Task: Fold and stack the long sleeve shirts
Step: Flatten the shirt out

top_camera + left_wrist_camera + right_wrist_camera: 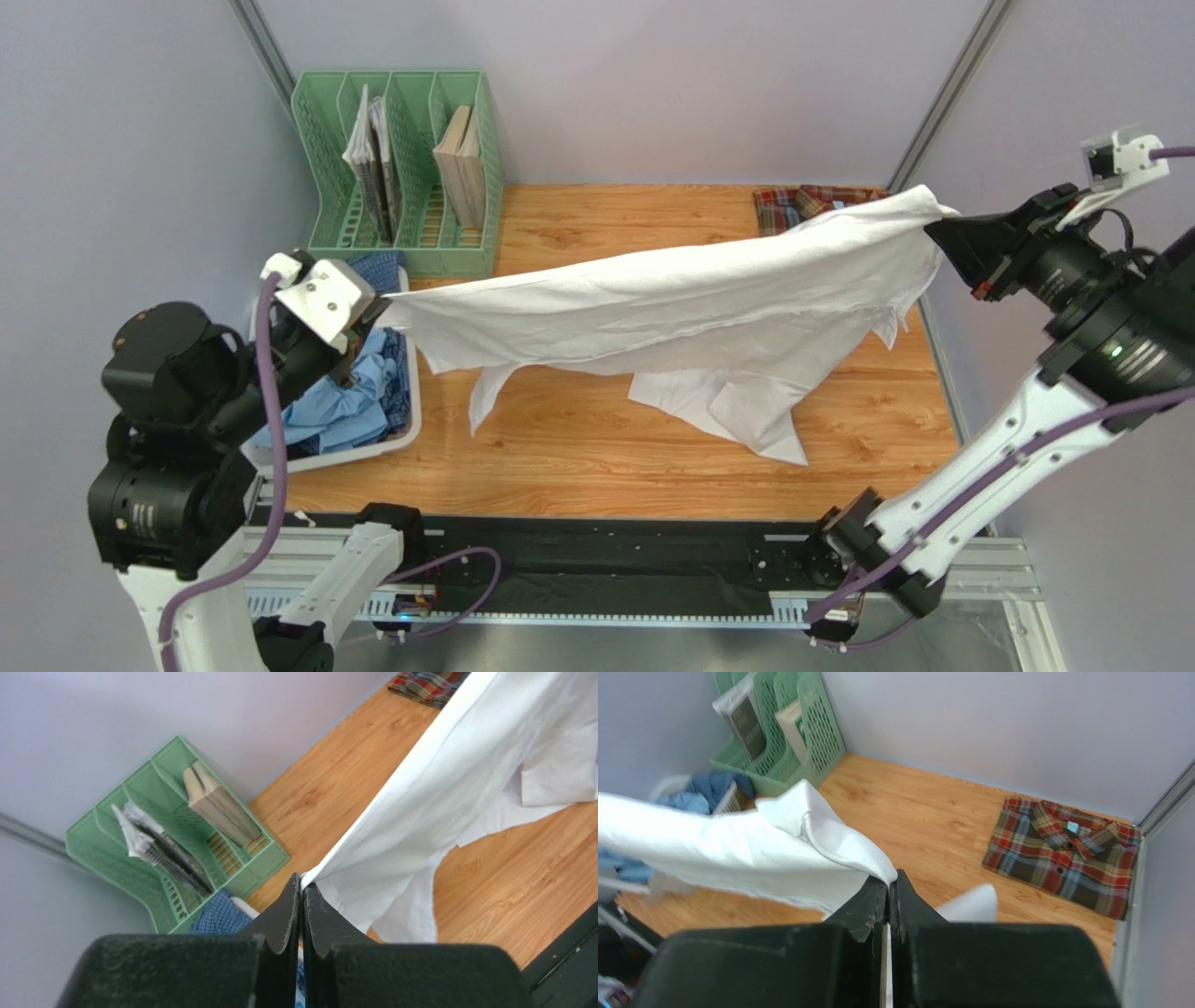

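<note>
Left gripper point(368, 329) & right gripper point(947, 231), top view: both clamped tight on the white shirt point(673, 301), one at each end. It hangs stretched betw. them above the table point(589, 462), w/ sleeves & lower cloth drooping. Can't tell if the lowest tip touches the wood. Plaid shirt point(807, 203) sits at the far right corner, partly hidden behind the white cloth. Blue shirts point(344, 399) are heaped in the basket point(400, 437) by my left arm, just in front of the green file rack point(407, 168).

Left wrist view: jaws fully together, a thin edge of white cloth nipped at the tips. Fabric runs off taut toward the far right. Rack & a bit of blue check show below it.

Right wrist view: jaws pressed together on an edge of the white shirt, and the cloth fans off to the left. Plaid shirt lies folded flat, collar up, near the back wall, well apart from what I hold.

Step, as I read it: spreading the white shirt in the air before laying it flat to fold. One shirt looks done; the blues aren't started.

Next move prob. needs both arms lowering together w/ tension kept, laying it on bare wood in front of the plaid, not over the basket. Then release & regrip for the sleeve folds. Risk: a dangling sleeve bunches under the body.
</note>
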{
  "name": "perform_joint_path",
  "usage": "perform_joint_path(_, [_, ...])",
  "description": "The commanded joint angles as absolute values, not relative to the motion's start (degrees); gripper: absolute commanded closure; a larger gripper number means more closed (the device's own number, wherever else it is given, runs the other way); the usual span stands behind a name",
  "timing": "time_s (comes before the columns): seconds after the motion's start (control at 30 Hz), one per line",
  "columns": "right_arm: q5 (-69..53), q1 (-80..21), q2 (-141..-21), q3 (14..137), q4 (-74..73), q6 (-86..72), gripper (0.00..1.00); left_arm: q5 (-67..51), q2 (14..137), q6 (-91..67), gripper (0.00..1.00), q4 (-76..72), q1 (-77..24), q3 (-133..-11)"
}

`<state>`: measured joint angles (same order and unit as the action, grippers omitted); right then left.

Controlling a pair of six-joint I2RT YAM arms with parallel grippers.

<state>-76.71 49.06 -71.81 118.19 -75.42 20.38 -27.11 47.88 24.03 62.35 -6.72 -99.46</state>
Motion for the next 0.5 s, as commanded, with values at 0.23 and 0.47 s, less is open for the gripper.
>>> perform_joint_path(0.23, [-72.77,51.51,-64.41,109.25,-14.76,-39.20,1.00,-19.33,56.33,15.65,1.00,57.13,-6.33,-112.86])
perform_joint_path(0.47, [-60.27,34.60,-74.79,111.80,-51.10,-7.99,1.00,-21.97,61.69,13.36,1.00,50.90,-6.33,-102.50])
